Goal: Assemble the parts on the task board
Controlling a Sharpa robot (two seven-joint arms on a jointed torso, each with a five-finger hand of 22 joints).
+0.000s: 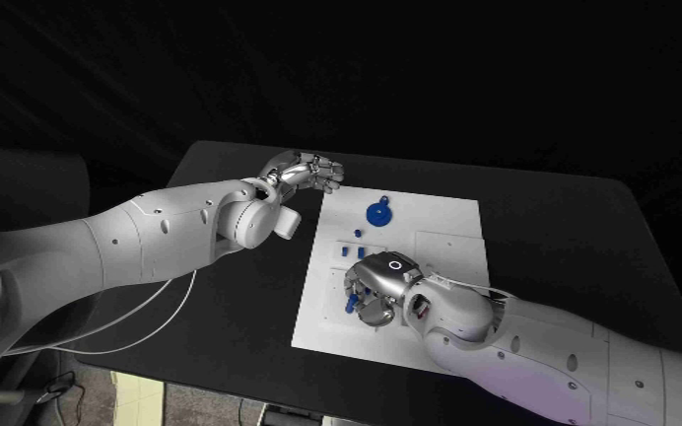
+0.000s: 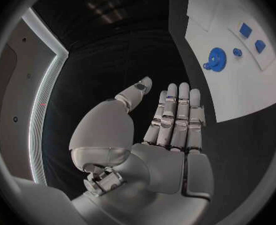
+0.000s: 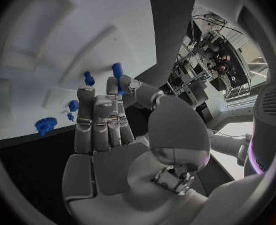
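The white task board [image 1: 441, 239] lies in the middle of the black table. A blue gear [image 1: 378, 214] sits near its far left part, with small blue parts [image 1: 356, 247] just in front of it. My right hand [image 1: 381, 288] hovers over the board's near left area. In the right wrist view a blue peg [image 3: 117, 74] stands up between its thumb tip and a fingertip, pinched there, while the other fingers are stretched out. My left hand [image 1: 306, 172] hangs over the bare table beyond the board's far left corner, its fingers straight and together [image 2: 175, 120], holding nothing.
In the left wrist view the gear [image 2: 217, 59] and small blue parts [image 2: 245, 30] lie on the board beyond the left hand's fingertips. White cables [image 1: 128, 322] hang under the left arm. Black table [image 1: 569, 219] surrounds the board on every side.
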